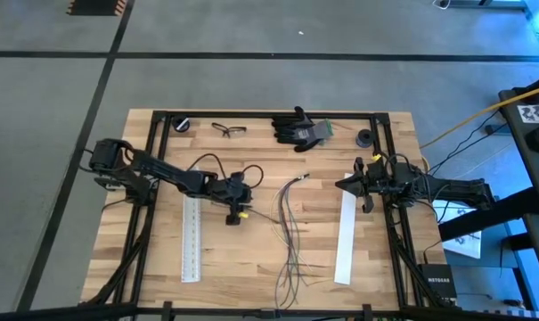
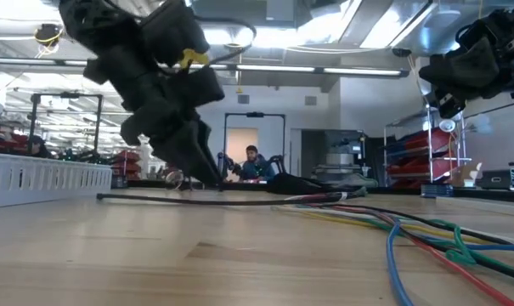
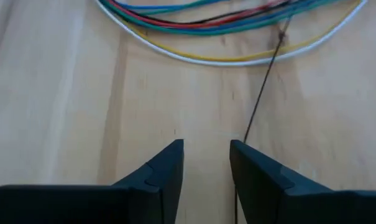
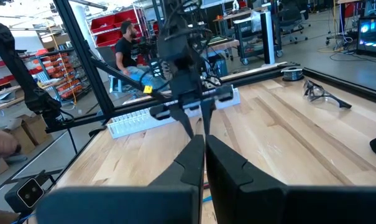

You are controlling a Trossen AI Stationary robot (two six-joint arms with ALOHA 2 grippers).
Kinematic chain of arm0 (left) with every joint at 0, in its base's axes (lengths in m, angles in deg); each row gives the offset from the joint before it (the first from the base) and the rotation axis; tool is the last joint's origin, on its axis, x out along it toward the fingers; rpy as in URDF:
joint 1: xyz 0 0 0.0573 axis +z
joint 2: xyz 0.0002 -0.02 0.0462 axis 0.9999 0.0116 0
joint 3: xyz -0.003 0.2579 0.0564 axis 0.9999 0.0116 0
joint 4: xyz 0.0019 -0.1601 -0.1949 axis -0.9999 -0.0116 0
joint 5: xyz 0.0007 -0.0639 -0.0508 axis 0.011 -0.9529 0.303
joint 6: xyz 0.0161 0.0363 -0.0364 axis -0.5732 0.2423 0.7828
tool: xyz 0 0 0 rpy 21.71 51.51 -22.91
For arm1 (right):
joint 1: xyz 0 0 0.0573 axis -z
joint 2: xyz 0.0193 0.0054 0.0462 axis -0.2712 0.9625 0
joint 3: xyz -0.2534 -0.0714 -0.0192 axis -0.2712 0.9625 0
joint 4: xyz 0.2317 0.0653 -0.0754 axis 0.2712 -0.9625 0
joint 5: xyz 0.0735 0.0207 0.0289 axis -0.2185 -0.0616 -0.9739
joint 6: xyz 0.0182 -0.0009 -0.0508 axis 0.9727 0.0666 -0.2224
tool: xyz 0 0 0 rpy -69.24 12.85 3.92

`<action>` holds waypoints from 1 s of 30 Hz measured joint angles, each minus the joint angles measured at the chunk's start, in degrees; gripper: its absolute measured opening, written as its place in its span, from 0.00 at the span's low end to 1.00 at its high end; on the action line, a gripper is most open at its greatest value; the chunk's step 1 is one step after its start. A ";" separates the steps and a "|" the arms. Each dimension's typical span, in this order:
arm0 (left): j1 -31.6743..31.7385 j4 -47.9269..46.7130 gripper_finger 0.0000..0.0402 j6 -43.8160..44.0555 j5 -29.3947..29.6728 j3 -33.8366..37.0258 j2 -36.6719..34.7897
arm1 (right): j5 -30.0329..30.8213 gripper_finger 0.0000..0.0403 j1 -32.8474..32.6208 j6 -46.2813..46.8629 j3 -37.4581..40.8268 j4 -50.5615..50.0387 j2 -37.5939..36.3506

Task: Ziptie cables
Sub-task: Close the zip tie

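Now your left gripper (image 3: 206, 163) sits parted and empty at nine o'clock of the cables (image 1: 289, 227); your right gripper (image 4: 204, 149) waits closed at three o'clock.

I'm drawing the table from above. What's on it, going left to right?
Left gripper beside a white strip → cables → another white strip → right gripper.

The table (image 1: 162, 285) is pale butcher-block wood, smooth with a slight sheen and visible grain. The cables (image 1: 289, 234) look plastic-sheathed, smooth and faintly glossy. Both gripper fingers, left (image 3: 206, 177) and right (image 4: 204, 163), look like matt dark plastic. Far across the table, the gloves (image 1: 298, 129) seem matt black cloth, and the glasses (image 1: 228, 130) glossy plastic.
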 joint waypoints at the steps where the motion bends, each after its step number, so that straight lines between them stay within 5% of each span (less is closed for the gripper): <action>1: -0.04 -1.15 0.29 -0.26 0.04 -0.45 -0.78 | 0.00 0.00 0.01 -0.01 -0.02 0.00 0.00; 7: -0.50 -4.54 0.28 2.21 0.01 -1.08 -4.26 | 0.00 0.00 0.00 0.02 -0.01 0.00 0.00; 30: -0.86 -1.15 0.28 2.25 0.81 1.94 1.62 | 0.00 0.00 -0.01 0.00 0.00 0.02 -0.01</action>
